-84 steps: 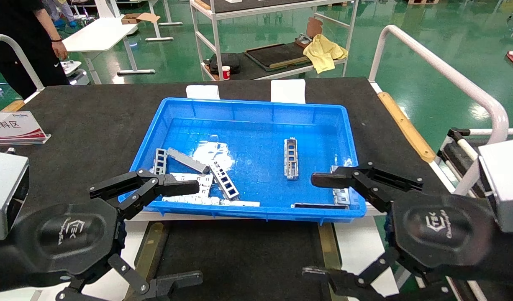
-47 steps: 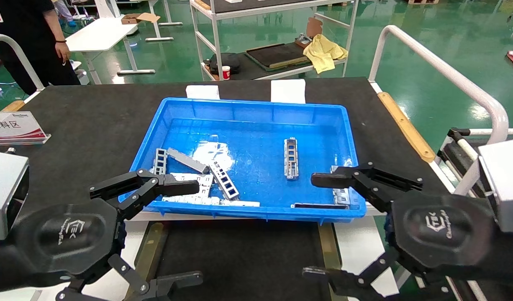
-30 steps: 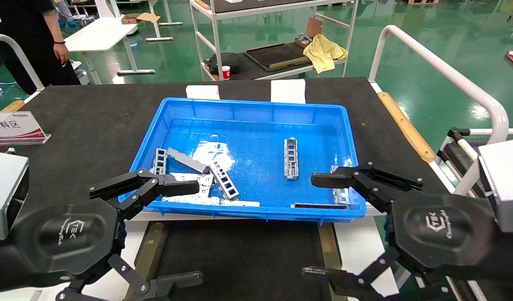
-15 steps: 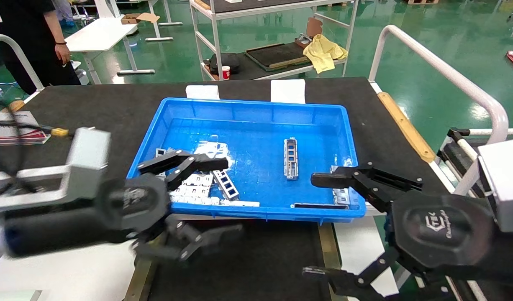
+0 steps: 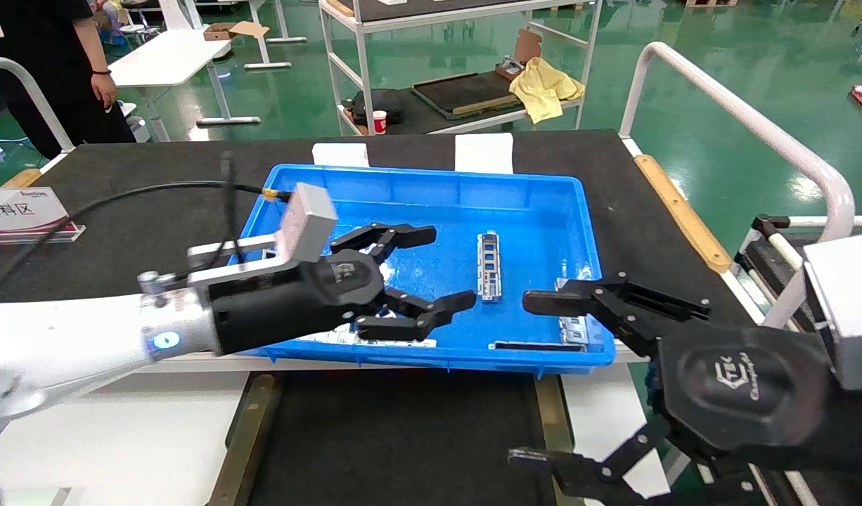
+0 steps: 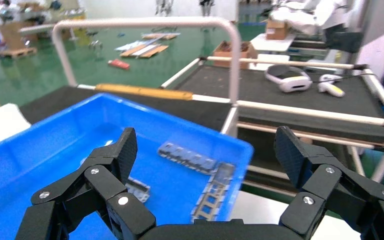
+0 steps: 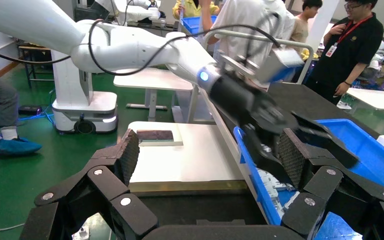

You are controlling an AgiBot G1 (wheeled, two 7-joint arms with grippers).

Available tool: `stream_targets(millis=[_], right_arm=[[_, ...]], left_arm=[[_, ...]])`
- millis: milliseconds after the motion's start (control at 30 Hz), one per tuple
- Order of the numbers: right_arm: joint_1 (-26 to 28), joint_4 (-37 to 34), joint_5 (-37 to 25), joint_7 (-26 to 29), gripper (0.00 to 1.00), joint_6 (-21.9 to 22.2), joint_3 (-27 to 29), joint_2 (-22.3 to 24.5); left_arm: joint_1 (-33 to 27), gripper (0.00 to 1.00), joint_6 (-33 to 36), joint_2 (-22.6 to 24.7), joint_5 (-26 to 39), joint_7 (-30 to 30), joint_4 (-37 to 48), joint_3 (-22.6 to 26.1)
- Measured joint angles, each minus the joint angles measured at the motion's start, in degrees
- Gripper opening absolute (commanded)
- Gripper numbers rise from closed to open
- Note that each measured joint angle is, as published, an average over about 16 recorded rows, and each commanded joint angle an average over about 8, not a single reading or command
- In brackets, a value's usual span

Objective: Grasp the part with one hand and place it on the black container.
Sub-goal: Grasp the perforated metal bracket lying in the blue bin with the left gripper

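Lying just beside the spread left pincer (image 5: 434,270), the part (image 5: 489,266).

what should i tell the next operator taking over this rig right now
Left gripper: open, empty, reaching over the blue bin toward the lone part.
Right gripper: open, empty, parked at the bin's near right corner.
Part: lies flat by itself on the bin floor, right of centre, not yet touched. More brackets lie in the bin's near-left corner, mostly hidden by the left arm, and others at its near-right edge.
Black container: in front of the bin, nearest the robot, nothing seen on it.
Done: only the approach.
Left: close on the part, lift it, carry it to the black container, release.
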Motion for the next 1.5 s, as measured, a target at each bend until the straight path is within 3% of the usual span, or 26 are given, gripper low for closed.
stream_targets(millis=[333,567,1400,1433,1500], right_arm=[[0.0,0.0,0.0,0.0,1.0,0.0,0.0,0.0],[0.0,0.0,0.0,0.0,1.0,0.0,0.0,0.0],[0.0,0.0,0.0,0.0,1.0,0.0,0.0,0.0],[0.0,0.0,0.0,0.0,0.92,0.0,0.0,0.0],[0.0,0.0,0.0,0.0,0.67,0.0,0.0,0.0]], left_arm=[[-6.2,1.0,-7.9,10.6,5.2,5.9,16.9,2.9],[-8.7,1.0,-13.6,15.3,6.6,8.2,23.5,5.5],[-6.0,1.0,-32.9,16.7,-2.6,-0.4,17.5,25.1],[-5.9,1.0,-33.4,16.7,-3.2,-0.5,17.3,25.7],[-5.8,0.79,-34.3,16.7,-4.3,-0.7,16.9,26.8]])
